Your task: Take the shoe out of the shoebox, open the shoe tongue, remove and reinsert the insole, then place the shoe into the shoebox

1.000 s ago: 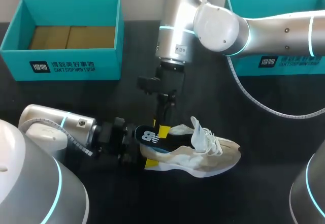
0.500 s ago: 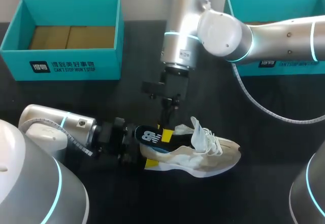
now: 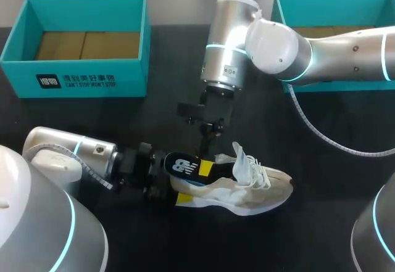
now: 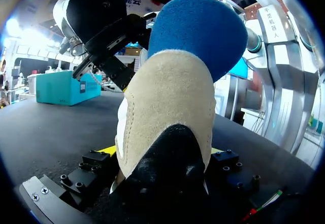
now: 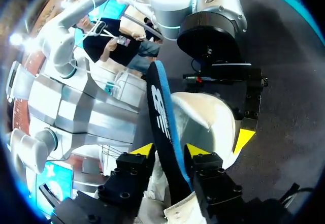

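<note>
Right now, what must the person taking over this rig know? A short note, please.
Left end effector: shut on the heel of the shoe; it lies on the table.
Right end effector: shut on the insole, partly out above the heel.
Done: shoe unboxed, tongue raised.
Left: I cannot tell whether the insole is going out or in; finish that, then put the shoe into a teal shoebox.

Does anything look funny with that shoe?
Yes. The insole sticks up out of the shoe at the heel instead of lying flat inside. The right tool pinches it, and the left tool grips the shoe's heel.
</note>
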